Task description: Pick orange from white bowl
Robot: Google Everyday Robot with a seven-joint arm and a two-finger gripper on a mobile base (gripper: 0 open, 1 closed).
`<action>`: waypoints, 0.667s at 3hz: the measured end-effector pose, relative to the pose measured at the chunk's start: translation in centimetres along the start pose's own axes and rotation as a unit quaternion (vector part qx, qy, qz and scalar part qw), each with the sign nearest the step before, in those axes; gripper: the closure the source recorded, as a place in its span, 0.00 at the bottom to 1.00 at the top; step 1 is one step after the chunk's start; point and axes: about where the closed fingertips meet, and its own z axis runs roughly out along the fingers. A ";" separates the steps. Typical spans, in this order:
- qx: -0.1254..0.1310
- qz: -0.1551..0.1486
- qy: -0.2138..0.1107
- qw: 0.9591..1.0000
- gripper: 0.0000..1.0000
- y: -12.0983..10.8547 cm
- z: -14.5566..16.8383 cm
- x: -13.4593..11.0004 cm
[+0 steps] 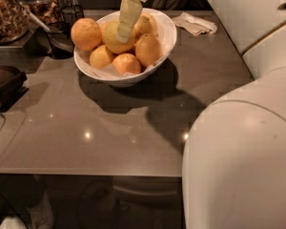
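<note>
- At the left edge, a jar of dried brown pieces (5, 13) and a dark wire cup (71, 14) stand near the bowl. A wide swing of the arm on the way out could clip them.
- 1 deep-orange fruit (86, 33) sits high on the left rim of the white bowl (168, 30). I judge it the likeliest to roll out onto the grey table (86, 137) if the pile gets nudged.
- The orange (109, 38), paler than the rest, lies on top of the pile toward the back of the bowl, with 4 smaller fruits packed around it.
- The gripper (124, 31) reaches down from above and overlaps the orange's top in view. Whether it is open or clamped on the fruit, I cannot tell.
- Risk: an off-centre hold on round skin could slip, or catch a neighbouring fruit (148, 49) instead.
- Pressing down hard could tip the slanted bowl.
- A crumpled napkin (196, 24) lies to the right, well apart.
</note>
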 end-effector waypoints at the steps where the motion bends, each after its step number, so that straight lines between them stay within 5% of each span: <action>1: -0.006 -0.003 0.007 1.000 0.21 0.1 1.0 -0.4; 2: -0.011 -0.007 0.012 1.000 0.25 0.3 1.7 -0.7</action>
